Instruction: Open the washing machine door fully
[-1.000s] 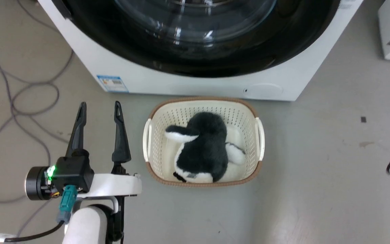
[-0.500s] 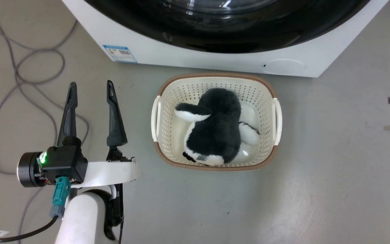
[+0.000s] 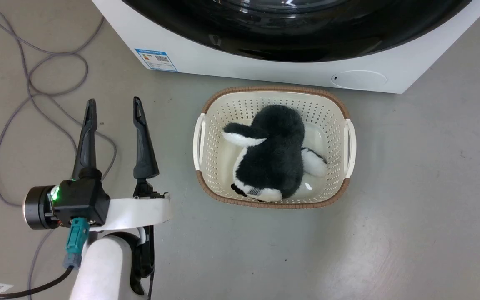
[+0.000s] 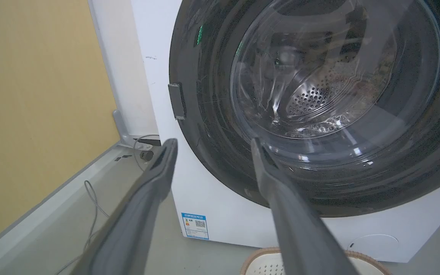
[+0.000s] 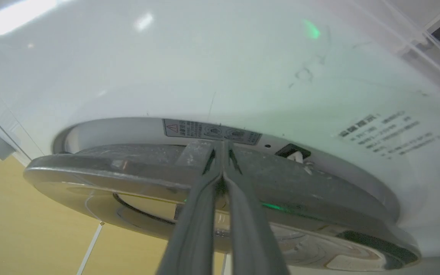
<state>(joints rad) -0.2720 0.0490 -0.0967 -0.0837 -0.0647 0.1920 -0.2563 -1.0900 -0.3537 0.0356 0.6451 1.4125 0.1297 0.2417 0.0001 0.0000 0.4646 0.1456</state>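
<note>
The washing machine (image 3: 265,71) is white, and its lower front runs across the top of the head view. The washing machine door (image 3: 298,39) is a glossy black round with a clear glass bowl (image 4: 319,76) at its centre. My left gripper (image 3: 114,101) hovers open over the floor, left of the basket, holding nothing. In the left wrist view its fingers (image 4: 212,141) point at the door's lower left. My right gripper (image 5: 223,143) is shut, with its tips at the rim of the door (image 5: 128,172), where a narrow gap separates the rim from the white front (image 5: 204,57).
A cream basket (image 3: 273,89) holding a black-and-white plush penguin (image 3: 273,150) stands on the floor directly below the door. Grey cables (image 3: 36,83) loop over the floor on the left. A yellow wall (image 4: 33,95) is left of the washer.
The head camera has moved, so the washer and basket sit higher and further right in the picture. Both grippers keep their states.
</note>
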